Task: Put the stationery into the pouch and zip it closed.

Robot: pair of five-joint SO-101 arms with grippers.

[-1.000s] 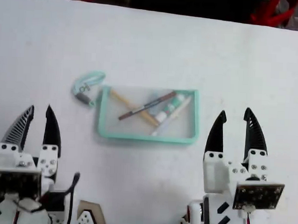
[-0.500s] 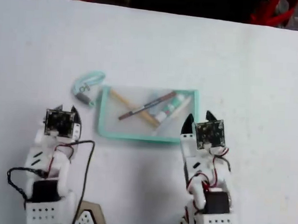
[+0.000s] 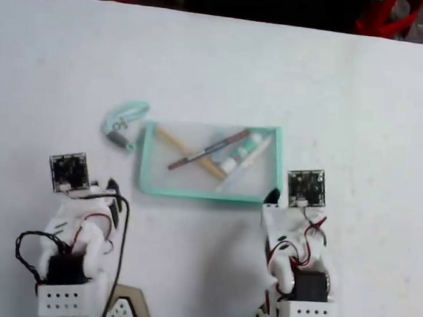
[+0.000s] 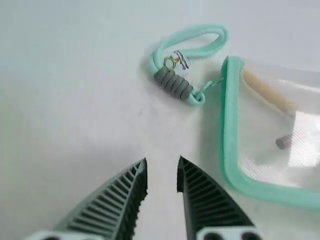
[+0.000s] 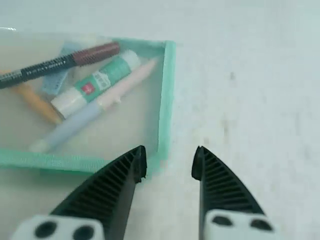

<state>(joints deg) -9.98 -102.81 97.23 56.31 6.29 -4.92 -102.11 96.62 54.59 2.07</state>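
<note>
Lying flat on the white counter (image 3: 356, 102), the clear pouch (image 3: 195, 194) with mint-green edging sits ahead of the two arms and between them. Through its see-through wall the stationery shows inside: a dark pen (image 5: 60, 60) with a maroon cap, a white and green glue stick (image 5: 95, 85), a pale pen-like stick (image 5: 100, 107) lying along the glue stick, and a yellow pencil (image 5: 35, 102) crossing under the dark pen. Whether the zip is drawn I cannot tell.

A mint-green strap (image 4: 192, 40) loops out from one end of the pouch, and a grey coil (image 4: 172, 84) is wound around it close to the pouch's corner. The strap rests on the counter, just beside that corner.

The left pincer (image 4: 161, 175) hangs over bare counter near the strap end of the pouch, its fingers parted by a narrow gap with nothing between them. The grey coil lies ahead of its tips, well apart from them.

The right pincer (image 5: 169, 161) is at the opposite end, by the pouch's near corner. Its fingers stand wider apart and hold nothing; one fingertip is just beside the green edging at that corner and the other is over bare counter.
</note>
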